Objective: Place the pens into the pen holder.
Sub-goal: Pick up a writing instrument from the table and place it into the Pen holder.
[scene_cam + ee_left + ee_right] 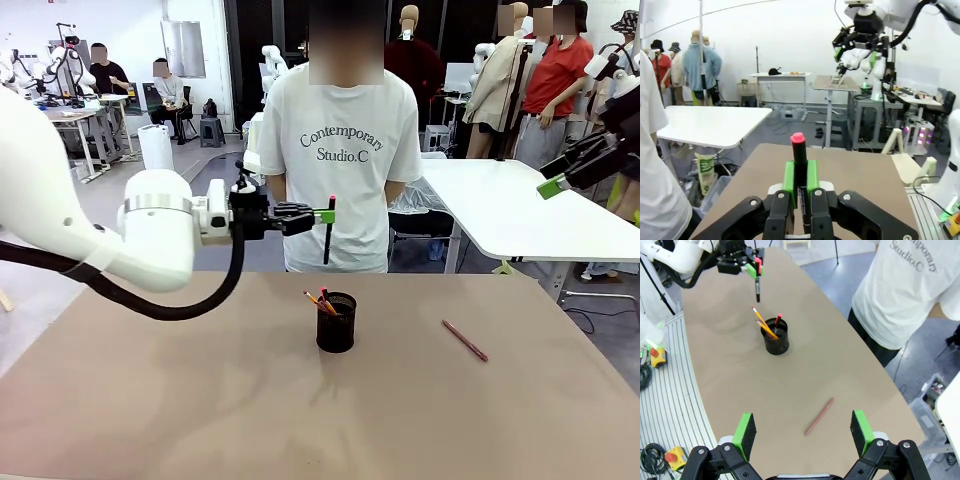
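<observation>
The black pen (329, 235), red cap up, hangs upright in the air, clamped tight in the left gripper (326, 215). From the front it sits right above the pen holder (336, 325), clear of the rim. The holder stands mid-counter (150, 400) with two yellow pencils (311, 299) and a red-tipped pen (323, 295) poking out of it. Off to its right, the pinkish-red pen (465, 340) lies flat on the counter, well apart. The right gripper (803, 426) hovers high to the right of that pen, jaws spread wide, holding nothing. A person (340, 150) in a white T-shirt stands at the far edge.
</observation>
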